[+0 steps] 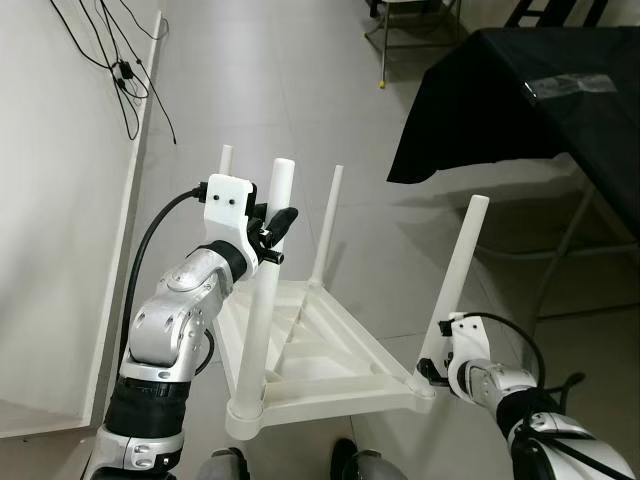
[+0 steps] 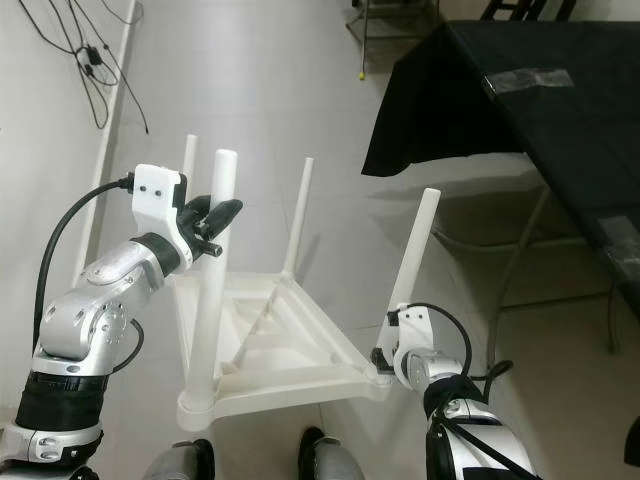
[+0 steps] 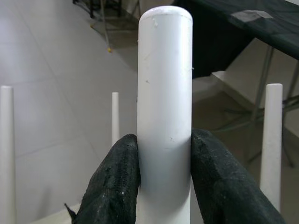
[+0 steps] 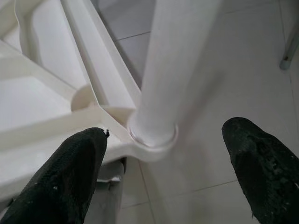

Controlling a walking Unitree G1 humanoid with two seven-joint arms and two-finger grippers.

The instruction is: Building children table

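From the left eye view, you have the children table (image 1: 330,360) upside down on the floor (image 1: 300,90), all four legs seated in its corner sockets; flipping it upright looks like what remains. No containers appear. In the left wrist view, your left claw (image 3: 164,186) pinches the near-left leg (image 3: 164,93) below its tip. In the right wrist view, your right claw (image 4: 163,163) is spread around the near-right leg's (image 4: 173,70) base.
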